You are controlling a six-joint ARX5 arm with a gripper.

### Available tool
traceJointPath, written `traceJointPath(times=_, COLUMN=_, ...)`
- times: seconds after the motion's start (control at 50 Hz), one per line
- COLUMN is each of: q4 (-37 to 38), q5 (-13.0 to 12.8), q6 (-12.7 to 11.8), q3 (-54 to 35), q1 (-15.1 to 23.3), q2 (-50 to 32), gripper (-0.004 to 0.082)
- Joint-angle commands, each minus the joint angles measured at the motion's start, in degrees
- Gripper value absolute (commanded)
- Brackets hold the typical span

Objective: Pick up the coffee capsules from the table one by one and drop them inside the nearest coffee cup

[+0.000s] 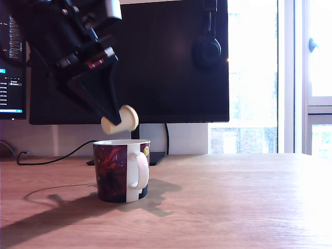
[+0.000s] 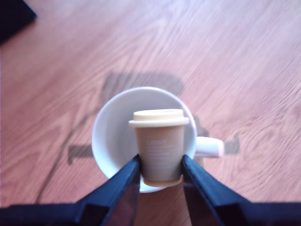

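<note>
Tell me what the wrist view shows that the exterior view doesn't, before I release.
Only the wrist view: the cup's white interior, no capsule visible in the part that shows, and the cream capsule lined up over the opening. Only the exterior view: the capsule hangs clear above the rim, plus the monitor and headphones behind. Both: the gripper shut on the capsule, the cup, its handle and the table.

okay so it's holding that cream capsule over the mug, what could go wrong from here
1. The cream capsule hangs tilted above the mug, roughly centred over the opening in the exterior view; if it shifts off centre before release, it might clip the rim and bounce onto the table.
2. The gripper pinches only the capsule's narrow tapered end, so it could slip early.
</note>
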Motion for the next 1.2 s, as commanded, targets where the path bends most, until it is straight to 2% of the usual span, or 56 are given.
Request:
traceJointPath(times=0.0, q4=-0.7, q5=0.0, q6=0.4, q3=0.8, q1=-0.1, q2=1.8, gripper=0.0105)
traceJointPath(times=0.14, q4=-3.5, q5=-0.9, q6=1.5, q3=3.3, q1=-0.1, q2=3.7, gripper=0.0105)
traceJointPath(times=1.0, q4=-7.1, q5=-0.6, q6=1.4, q3=5.5, q1=-0.1, q2=4.6, gripper=0.0117)
traceJointPath(times=1.04, q4=-7.1, q5=-0.6, q6=1.4, q3=5.5, q1=-0.1, q2=4.6, gripper=0.0150)
traceJointPath(times=1.08, q4=-6.9, q5=-0.3, q6=1.4, q3=5.5, q1=-0.1, q2=4.6, gripper=0.0221)
traceJointPath(times=1.18, q4=-6.3, q5=0.5, q6=1.4, q3=5.5, q1=-0.1, q2=4.6, gripper=0.0561)
